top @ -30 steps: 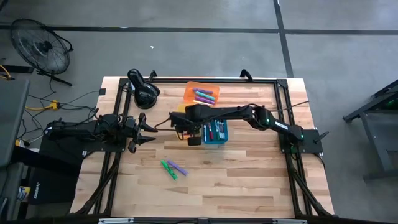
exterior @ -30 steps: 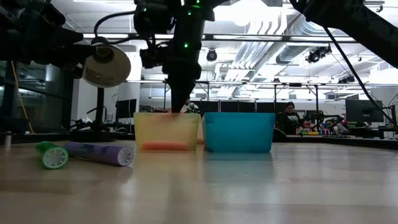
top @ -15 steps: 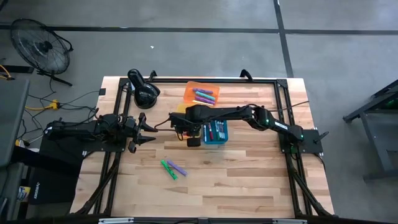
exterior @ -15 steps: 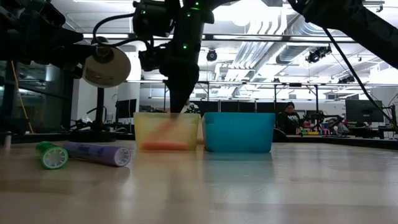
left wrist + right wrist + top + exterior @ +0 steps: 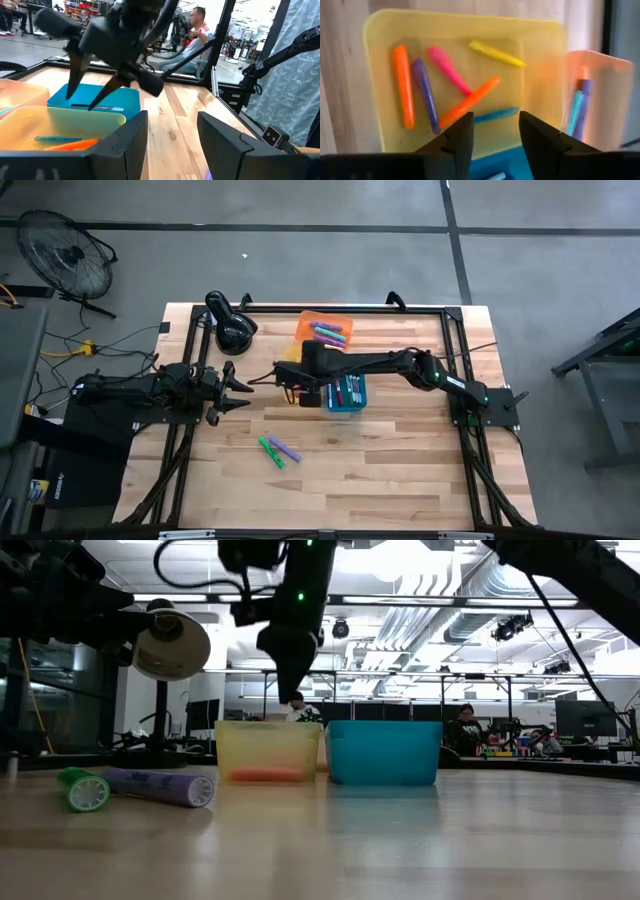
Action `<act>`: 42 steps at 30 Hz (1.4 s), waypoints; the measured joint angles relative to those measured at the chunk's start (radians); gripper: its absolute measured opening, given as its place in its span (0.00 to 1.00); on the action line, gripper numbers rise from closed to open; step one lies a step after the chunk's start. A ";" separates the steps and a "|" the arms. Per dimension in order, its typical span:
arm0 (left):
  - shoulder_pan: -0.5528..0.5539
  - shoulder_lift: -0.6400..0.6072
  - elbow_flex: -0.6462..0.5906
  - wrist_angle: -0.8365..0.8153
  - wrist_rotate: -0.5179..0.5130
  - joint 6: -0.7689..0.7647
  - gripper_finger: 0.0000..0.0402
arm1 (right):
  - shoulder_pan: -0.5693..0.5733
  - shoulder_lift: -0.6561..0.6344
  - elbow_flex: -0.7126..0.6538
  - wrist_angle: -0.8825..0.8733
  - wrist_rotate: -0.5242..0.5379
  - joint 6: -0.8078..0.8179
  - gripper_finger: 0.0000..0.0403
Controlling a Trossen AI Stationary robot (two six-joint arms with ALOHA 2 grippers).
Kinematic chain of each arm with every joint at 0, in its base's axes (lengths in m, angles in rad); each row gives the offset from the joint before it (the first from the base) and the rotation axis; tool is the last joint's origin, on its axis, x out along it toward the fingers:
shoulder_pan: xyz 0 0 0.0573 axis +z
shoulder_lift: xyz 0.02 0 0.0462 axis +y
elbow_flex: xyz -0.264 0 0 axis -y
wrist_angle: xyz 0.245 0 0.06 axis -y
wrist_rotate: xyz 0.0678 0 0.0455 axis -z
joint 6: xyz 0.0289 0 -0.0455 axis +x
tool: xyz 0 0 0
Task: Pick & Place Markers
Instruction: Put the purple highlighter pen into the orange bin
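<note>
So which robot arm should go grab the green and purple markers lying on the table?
Probably the left. The left gripper waits open just up-table from the green marker and purple marker. The right gripper, also open and empty, hangs over the yellow tray, its arm stretched across the table.

High view straight down; low view table-level; wrist views close, both showing yellow tray.

I see a pale matt wood table, translucent smooth plastic yellow tray and orange tray, glossy plastic markers, matt black fingers.
</note>
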 joint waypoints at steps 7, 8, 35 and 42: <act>0.000 0.000 0.000 0.000 0.000 0.000 0.42 | 0.070 -0.036 0.000 -0.016 0.009 0.099 0.49; 0.000 0.000 0.000 0.000 0.000 0.000 0.42 | 0.082 -0.039 0.000 -0.014 0.009 0.110 0.51; 0.000 0.000 0.000 0.000 0.000 0.000 0.42 | 0.320 -0.033 0.000 0.099 -0.095 0.282 0.56; 0.000 0.000 0.000 0.000 0.000 0.000 0.42 | 0.333 0.006 -0.001 0.128 -0.129 0.350 0.56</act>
